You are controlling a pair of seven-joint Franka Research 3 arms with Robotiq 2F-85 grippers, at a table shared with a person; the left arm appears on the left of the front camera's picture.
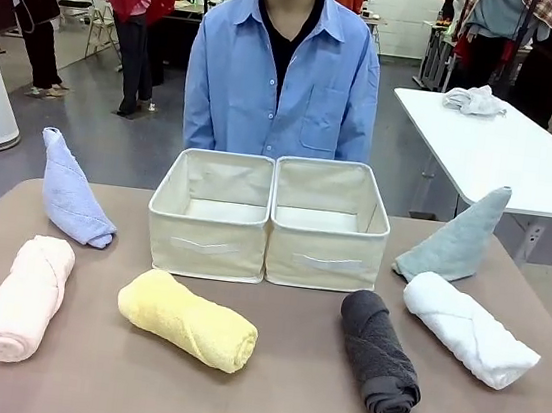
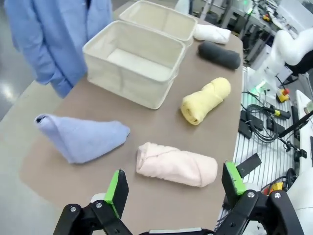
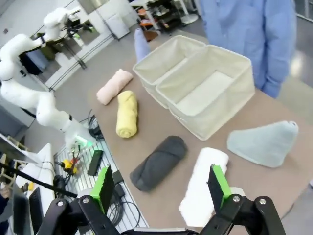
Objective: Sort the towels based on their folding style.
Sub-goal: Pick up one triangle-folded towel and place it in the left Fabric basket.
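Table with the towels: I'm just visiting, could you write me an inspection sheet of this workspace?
Surface: brown table, flat.
Job's things: pink roll, yellow roll, charcoal roll, white roll, lavender cone and grey-green cone, lying apart around two beige bins.
Clutter: nothing seen.
Hands: left hand open, aimed toward the pink roll; right hand open, aimed toward the white roll; both hold nothing.
Cables: black cables beside the table edge.
Surroundings: person behind the bins; white cloth heap on a farther white table.

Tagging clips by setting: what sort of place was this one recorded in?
Most likely a robotics lab or open workshop hall, not a home. A white robot arm stands beside the table over loose cables, a second white worktable sits behind, and several people stand around farther back.
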